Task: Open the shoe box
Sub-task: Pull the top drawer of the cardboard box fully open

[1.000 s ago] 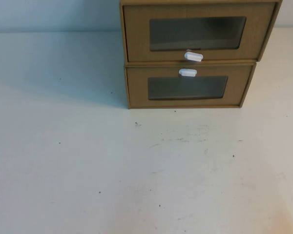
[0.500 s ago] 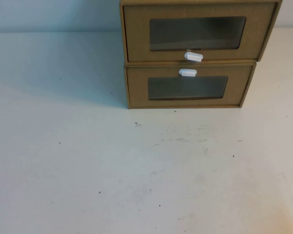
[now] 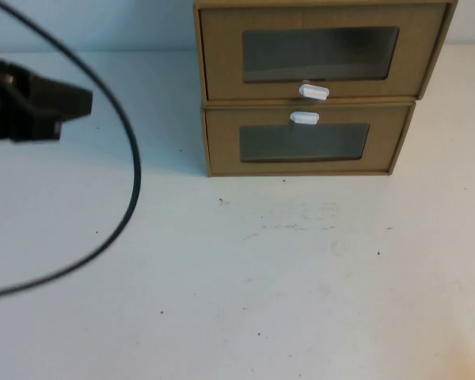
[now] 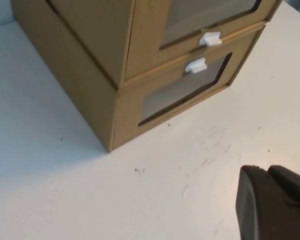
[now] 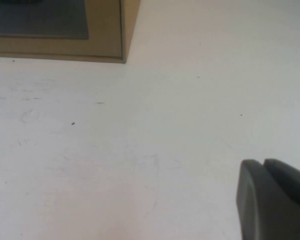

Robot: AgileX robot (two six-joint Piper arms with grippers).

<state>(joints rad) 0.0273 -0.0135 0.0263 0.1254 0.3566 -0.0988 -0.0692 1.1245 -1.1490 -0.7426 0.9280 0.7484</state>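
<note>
the shoe box (image 3: 222, 141) has not moved since a second ago and its front is closed. nearest to me is the white table (image 3: 301, 301), with small dark specks and faint scuff marks. the right gripper (image 5: 264, 167) hangs low over this table, well apart from the box corner; its fingers are pressed together and hold nothing. what is new is on the left side: the left gripper (image 3: 79, 103), not there a second ago, now reaches in above the table, left of the boxes and not touching them. its fingers also lie together, empty. a black cable (image 3: 134, 174) loops down from it. at the far edge the shoe box sits under a second box (image 3: 222, 55) of the same brown card, each with a dark window and a white handle (image 3: 305, 118). behind is a pale wall (image 3: 87, 24).
</note>
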